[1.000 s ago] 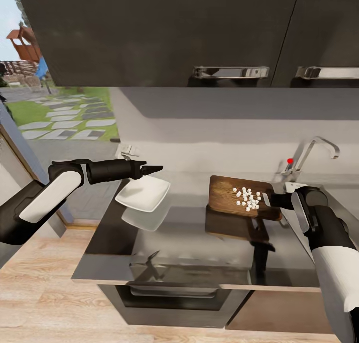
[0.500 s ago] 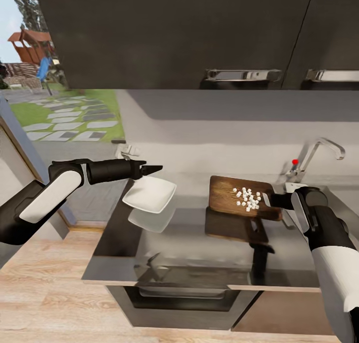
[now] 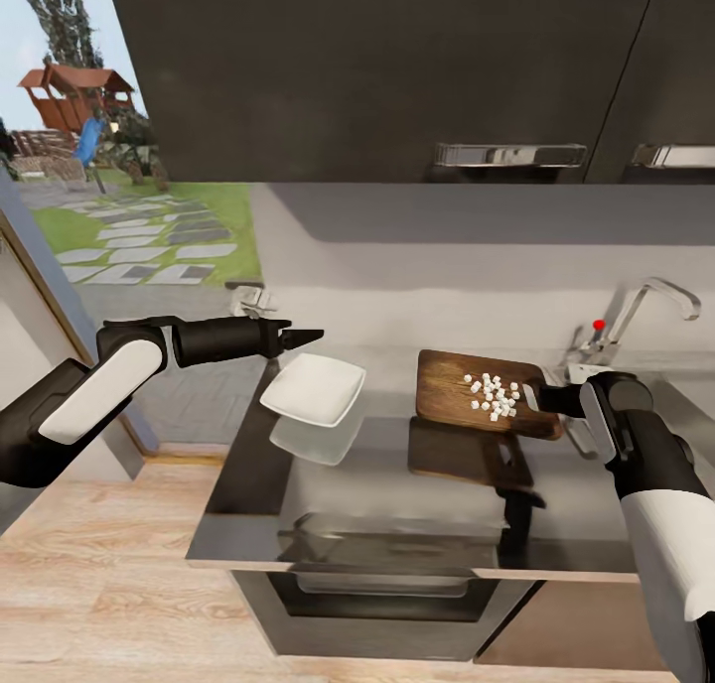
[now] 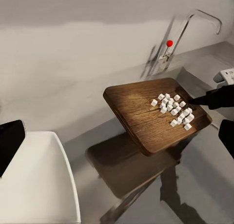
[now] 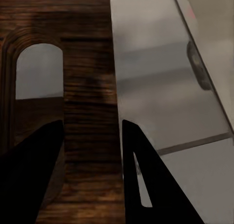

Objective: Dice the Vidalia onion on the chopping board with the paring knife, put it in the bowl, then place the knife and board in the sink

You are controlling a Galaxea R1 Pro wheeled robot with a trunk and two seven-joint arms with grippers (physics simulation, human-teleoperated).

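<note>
Holding the board (image 3: 475, 395) by its slot end, the right claw (image 3: 533, 397) is clamped on it and carries it above the counter (image 3: 397, 504), the board's dark reflection lying on the glossy slab below. The right wrist view shows the two black fingers (image 5: 141, 185) on either side of the board's edge beside the slot (image 5: 39, 70). A heap of white diced onion (image 3: 494, 396) rests on the board near the gripped end; the left wrist view shows the same cubes (image 4: 174, 109) clustered toward the right arm's side. The left claw (image 3: 303, 339) reaches out over the back rim of the bowl (image 3: 314, 390); its fingers are spread wide open with nothing between them, and whether they touch the bowl cannot be told. The bowl sits at the counter's left end, well apart from the board. Behind the right arm stands the tap (image 3: 636, 316) with its red knob (image 3: 598, 325), at the sink (image 3: 685, 405).
</note>
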